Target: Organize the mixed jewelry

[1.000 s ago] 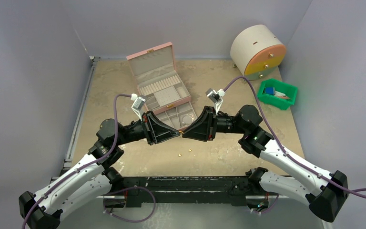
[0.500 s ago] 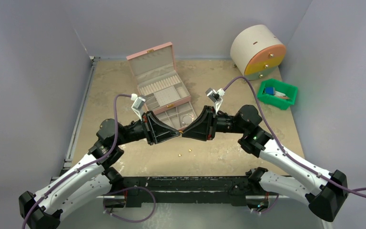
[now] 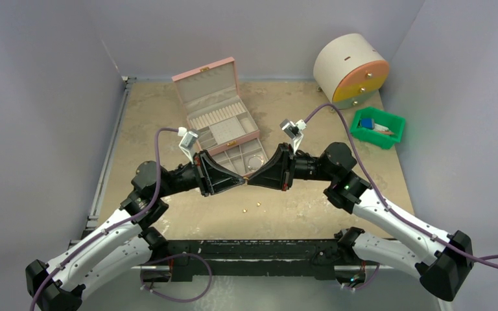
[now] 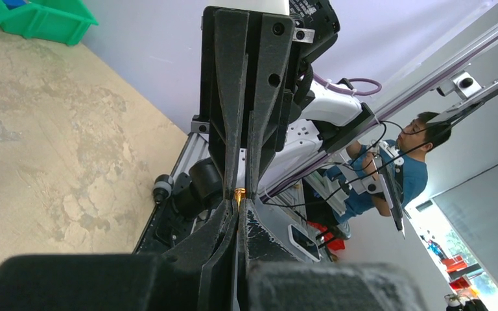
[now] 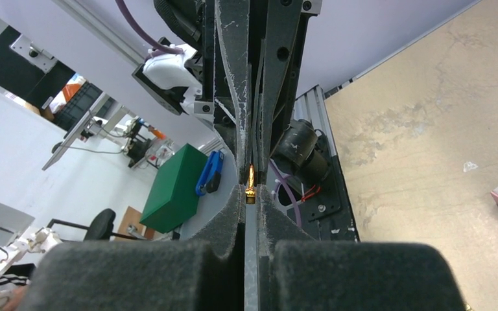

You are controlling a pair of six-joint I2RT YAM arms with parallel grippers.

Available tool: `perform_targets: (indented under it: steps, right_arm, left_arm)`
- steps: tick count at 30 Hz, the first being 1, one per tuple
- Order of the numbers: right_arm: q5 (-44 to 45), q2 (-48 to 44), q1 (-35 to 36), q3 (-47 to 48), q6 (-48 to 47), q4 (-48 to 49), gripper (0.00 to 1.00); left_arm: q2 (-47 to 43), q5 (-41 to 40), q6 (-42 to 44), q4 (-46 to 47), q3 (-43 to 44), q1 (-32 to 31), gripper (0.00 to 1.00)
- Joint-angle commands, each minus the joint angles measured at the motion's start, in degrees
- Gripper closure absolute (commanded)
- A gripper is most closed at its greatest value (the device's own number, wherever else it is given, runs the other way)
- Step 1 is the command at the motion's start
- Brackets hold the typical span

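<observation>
A tiny gold stud (image 4: 238,193) is pinched between both grippers, which meet tip to tip above the table in front of the pink jewelry box (image 3: 207,81). My left gripper (image 4: 240,206) is shut on one end of the stud. My right gripper (image 5: 251,194) is shut on the other end of the stud (image 5: 251,183). From above, the left gripper (image 3: 240,182) and right gripper (image 3: 251,181) touch noses. A thin silvery bracelet loop (image 3: 255,162) lies in the box's front tray. Two small gold beads (image 3: 244,210) rest on the table below the grippers.
The open pink box has a lid standing at the back and a compartment tray (image 3: 232,159) pulled forward. A green bin (image 3: 377,127) with blue items sits at the right. A round beige drum (image 3: 350,70) with an orange-yellow face stands at the back right.
My right gripper's jaws have closed onto the gold stud. Both arms stay almost where they were.
</observation>
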Motion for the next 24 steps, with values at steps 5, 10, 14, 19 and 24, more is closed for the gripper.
perform_targets:
  steps: [5,10,14,19,24]
  right_arm:
    - [3.14,-1.20,-0.08,0.73,-2.41,1.26,1.00]
    - [7.01,-1.52,-0.04,3.22,-6.93,-6.34,1.00]
    - [12.34,-0.20,-0.08,6.30,-11.18,-13.55,1.00]
    - [20.36,4.26,-0.04,12.51,-16.71,-22.85,1.00]
    - [29.60,12.13,-0.01,19.95,-21.13,-31.40,1.00]
  left_arm:
    - [-0.37,-3.00,3.18,-3.51,1.98,0.16,0.88]
    - [-0.71,-8.05,8.74,-13.38,5.39,0.09,0.56]
    - [-0.25,-12.59,13.80,-23.38,9.01,0.15,0.46]
    - [-0.38,-17.46,19.50,-32.83,14.00,0.14,0.39]
    - [-0.53,-24.31,24.95,-42.91,19.09,0.12,0.35]
